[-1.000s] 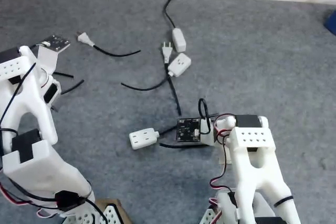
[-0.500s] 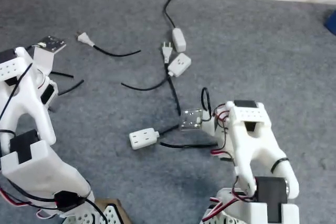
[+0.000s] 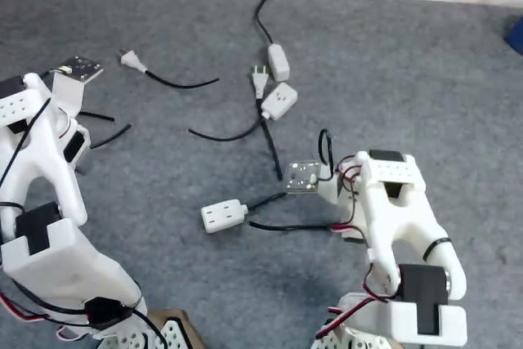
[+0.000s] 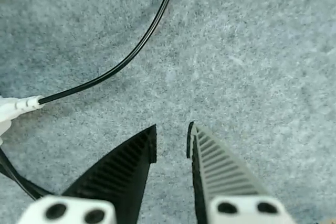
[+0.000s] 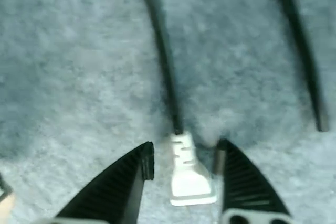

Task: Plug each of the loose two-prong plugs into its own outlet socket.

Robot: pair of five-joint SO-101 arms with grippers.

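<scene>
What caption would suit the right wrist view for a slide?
Open jaws flank the white end of a black cord on grey carpet.

Rough matt cloth table cover (image 4: 252, 51), smooth white plastic plug (image 5: 190, 179), smooth black cord (image 5: 161, 51), ribbed plastic left tool (image 4: 171, 135)

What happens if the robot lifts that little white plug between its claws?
Probably light and stiff: the white plug is a small moulded block. Its black cord lies slack on the carpet, so it would likely trail limply and tug the plug sideways.
</scene>
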